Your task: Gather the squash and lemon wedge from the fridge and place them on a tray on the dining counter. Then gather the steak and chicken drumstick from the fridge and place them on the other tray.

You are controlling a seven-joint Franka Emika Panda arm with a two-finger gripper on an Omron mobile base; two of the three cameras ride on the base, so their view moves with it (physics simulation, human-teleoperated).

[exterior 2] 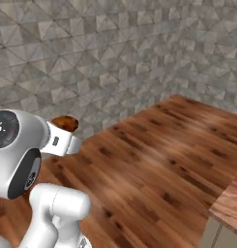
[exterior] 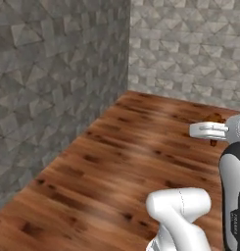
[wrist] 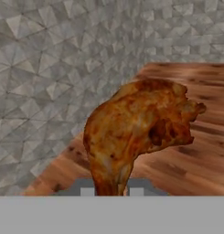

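A roasted brown chicken drumstick (wrist: 141,128) stands upright between my fingertips in the hand view, thin end down, and my gripper (wrist: 111,191) is shut on that end. From the left base view a bit of the drumstick (exterior: 215,117) peeks out behind my white hand at the right edge, held well above the floor. The right base view has the drumstick (exterior 2: 66,123) at the left, just past the hand. A corner of the dining counter (exterior 2: 229,203) with its reddish wood top enters at the lower right. The fridge, both trays, squash, lemon wedge and steak are out of view.
Two grey stone-patterned walls (exterior: 58,73) meet in a corner (exterior: 129,49) ahead. Brown wood-plank floor (exterior 2: 154,150) stretches from the base to the walls. My own arm fills the lower part of both base views.
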